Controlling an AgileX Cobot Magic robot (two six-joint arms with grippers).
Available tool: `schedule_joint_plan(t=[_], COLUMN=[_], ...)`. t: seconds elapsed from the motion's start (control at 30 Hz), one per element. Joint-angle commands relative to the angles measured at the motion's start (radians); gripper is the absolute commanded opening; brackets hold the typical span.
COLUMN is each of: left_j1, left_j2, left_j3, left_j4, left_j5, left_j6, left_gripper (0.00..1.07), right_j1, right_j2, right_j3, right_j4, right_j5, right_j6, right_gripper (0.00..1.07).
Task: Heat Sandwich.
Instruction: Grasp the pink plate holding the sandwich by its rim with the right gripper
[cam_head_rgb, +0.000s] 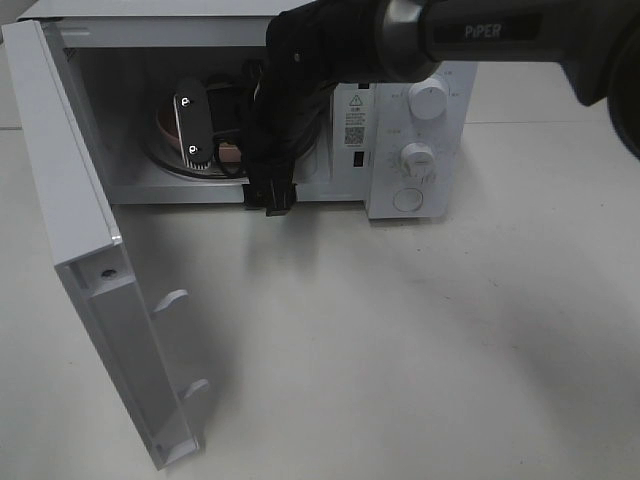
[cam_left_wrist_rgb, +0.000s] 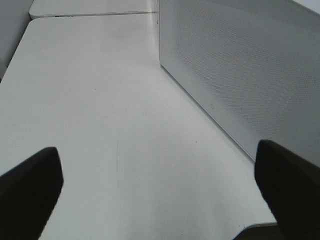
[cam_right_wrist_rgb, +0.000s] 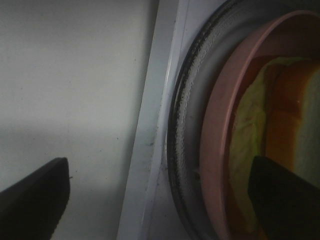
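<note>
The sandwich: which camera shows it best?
The right wrist view: the sandwich lies close up on the pink plate, bread and green filling plain. In the exterior high view the right arm hides it inside the microwave; only slivers of plate show. The left wrist view shows none of it, just table and the microwave's side.

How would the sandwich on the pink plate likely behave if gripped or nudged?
The sandwich looks soft: stacked bread with leafy filling would probably squash, and its layers could slide apart. The smooth pink plate under it might let it skid toward the raised rim rather than tip.
</note>
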Motion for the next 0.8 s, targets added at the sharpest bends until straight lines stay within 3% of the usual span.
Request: schedule_joint_plan(t=[0.03, 0.33, 0.6, 0.8], left_j1=[0.003, 0.003, 0.003, 0.003], left_j2=[-0.007, -0.007, -0.007, -0.007], left_j3=[0.005, 0.005, 0.005, 0.005], left_j4=[-0.003, 0.011, 0.022, 0.022], left_j5=[-0.01, -0.01, -0.01, -0.01], left_j6=[-0.005, -0.005, -0.005, -0.005], left_gripper=[1.0, 1.0, 1.0, 1.0], right_j1=[0.001, -0.011, -0.022, -0.022], right_j2=[0.045, 0.136, 0.158, 0.163], right_j3=[-0.064, -0.198, -0.207, -0.207], right_j4=[-0.003, -0.002, -0.002, 0.022], right_j5=[-0.003, 0.022, 0.02, 0.023], right_j6=[0.01, 0.011, 0.011, 0.015], right_gripper=[0.92, 0.91, 0.89, 0.76])
